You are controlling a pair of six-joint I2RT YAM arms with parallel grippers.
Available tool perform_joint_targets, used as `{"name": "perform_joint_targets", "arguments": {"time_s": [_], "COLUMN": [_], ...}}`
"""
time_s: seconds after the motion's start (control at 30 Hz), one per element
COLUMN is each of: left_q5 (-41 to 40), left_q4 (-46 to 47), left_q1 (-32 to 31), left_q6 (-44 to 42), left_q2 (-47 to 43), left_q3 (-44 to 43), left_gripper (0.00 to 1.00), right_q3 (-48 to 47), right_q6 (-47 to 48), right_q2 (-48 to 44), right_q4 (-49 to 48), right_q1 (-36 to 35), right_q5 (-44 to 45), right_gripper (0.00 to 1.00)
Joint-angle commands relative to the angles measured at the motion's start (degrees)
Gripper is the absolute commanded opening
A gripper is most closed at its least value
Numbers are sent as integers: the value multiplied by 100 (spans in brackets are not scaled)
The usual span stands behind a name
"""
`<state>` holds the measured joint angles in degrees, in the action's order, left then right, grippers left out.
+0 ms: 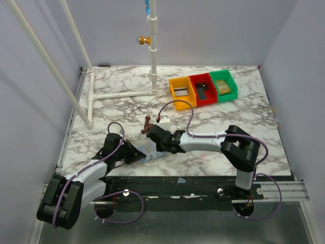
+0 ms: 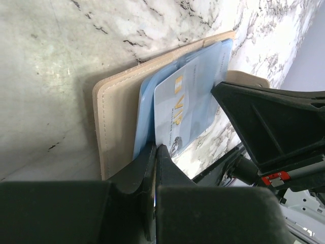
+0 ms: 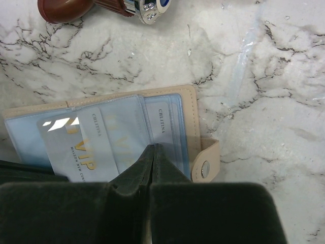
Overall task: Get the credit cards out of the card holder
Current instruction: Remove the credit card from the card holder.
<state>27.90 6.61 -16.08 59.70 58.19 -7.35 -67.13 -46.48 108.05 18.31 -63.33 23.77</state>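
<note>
The card holder [image 1: 148, 151] lies open on the marble table, beige outside with pale blue pockets [image 3: 122, 127]; it also shows in the left wrist view [image 2: 117, 117]. A pale blue VIP card [image 2: 177, 112] sticks partly out of a pocket; the right wrist view [image 3: 66, 147] shows it too. My left gripper [image 2: 155, 148] is shut on that card's near edge; in the top view it [image 1: 136, 153] is at the holder's left. My right gripper [image 3: 153, 147] is shut, its tips down on the holder's inner pocket; in the top view it [image 1: 155, 136] is just above the holder.
Yellow [image 1: 182, 92], red [image 1: 203, 89] and green [image 1: 223, 84] bins stand at the back right. A brown-handled metal object [image 3: 66, 6] lies just beyond the holder. A white pipe frame [image 1: 122, 94] stands at the back left. The holder's snap tab [image 3: 205, 165] sticks out on the right.
</note>
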Motion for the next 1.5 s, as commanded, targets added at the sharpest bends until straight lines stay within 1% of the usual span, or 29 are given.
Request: {"name": "perform_joint_targets", "arguments": {"time_s": [0.0, 0.3, 0.63, 0.93, 1.2, 1.23, 1.33, 1.4, 1.47], "left_q5": [-658, -776, -1181, -1147, -1365, -1362, -1230, -1051, -848], "left_q4": [-861, -1275, -2252, -2573, -3215, -3248, -3218, -3082, -2903], "left_q1": [63, 61, 61, 61, 61, 61, 61, 61, 60], "left_q6": [-22, 65, -124, -346, -814, -856, -1024, -1108, -1137], "left_q2": [-9, -347, -883, -1190, -1530, -1583, -1693, -1706, -1732], "left_q3": [51, -47, -488, -806, -1409, -1461, -1616, -1676, -1716], "left_gripper": [0, 0, 0, 0, 0, 0, 0, 0, 0], "right_q3": [545, 802, 1097, 1033, 828, 806, 734, 716, 736], "right_q6": [45, 25, 113, 167, 251, 269, 319, 336, 377], "right_q2": [543, 369, 112, -79, -377, -445, -693, -907, -1188], "right_q4": [825, 721, 551, 419, 428, 437, 454, 448, 392], "right_q1": [78, 182, 409, 409, 416, 411, 426, 469, 546], "right_q5": [64, 73, 60, -70, -129, -138, -149, -192, -283], "right_gripper": [1, 1, 1, 1, 1, 1, 11, 23, 39]}}
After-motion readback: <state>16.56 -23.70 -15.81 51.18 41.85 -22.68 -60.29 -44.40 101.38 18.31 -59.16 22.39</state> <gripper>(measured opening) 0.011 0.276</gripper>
